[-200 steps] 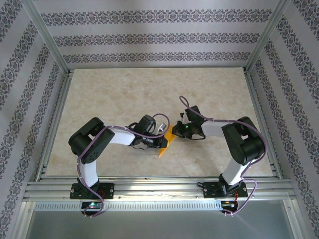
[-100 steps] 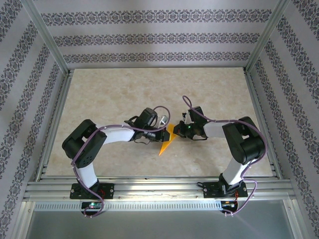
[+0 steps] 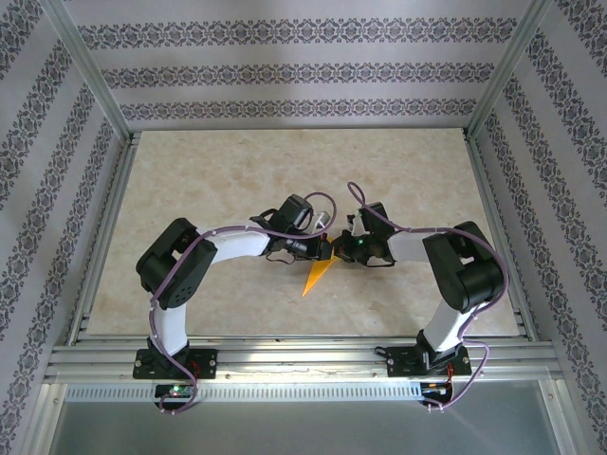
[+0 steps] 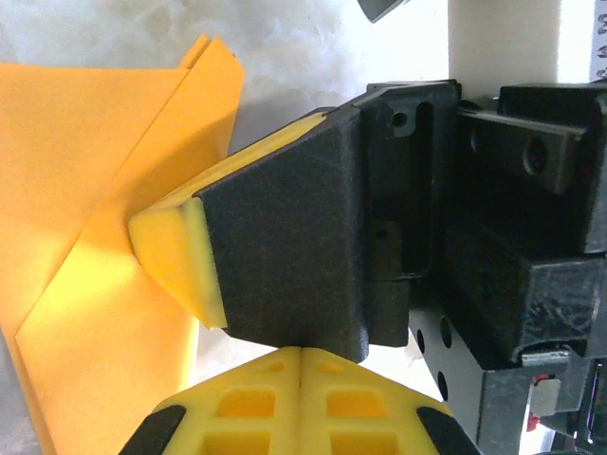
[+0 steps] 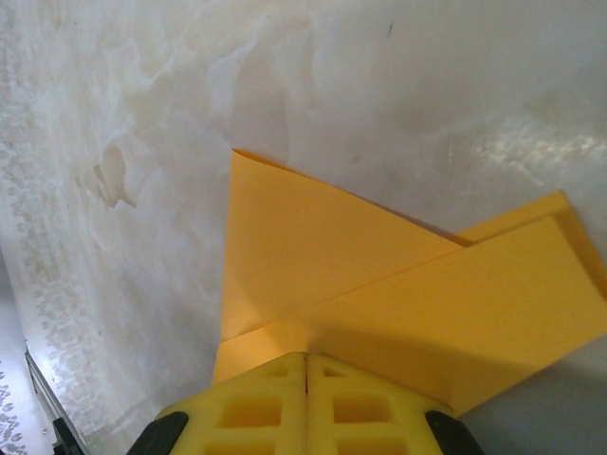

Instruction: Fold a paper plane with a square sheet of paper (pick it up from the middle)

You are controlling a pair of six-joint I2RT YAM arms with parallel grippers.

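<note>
Orange-yellow paper, part-folded to a point, lay mid-worktop between both arms; left fingers and right fingers were each pressed together, tips at its folds. Risk — uneven pressing would likely skew the crease or slide the paper.

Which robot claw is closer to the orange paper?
Right, just barely. The right gripper rests its shut fingertips on the orange paper. The left gripper, also shut, sits at the paper's edge beside it, and contact there is unclear.
</note>
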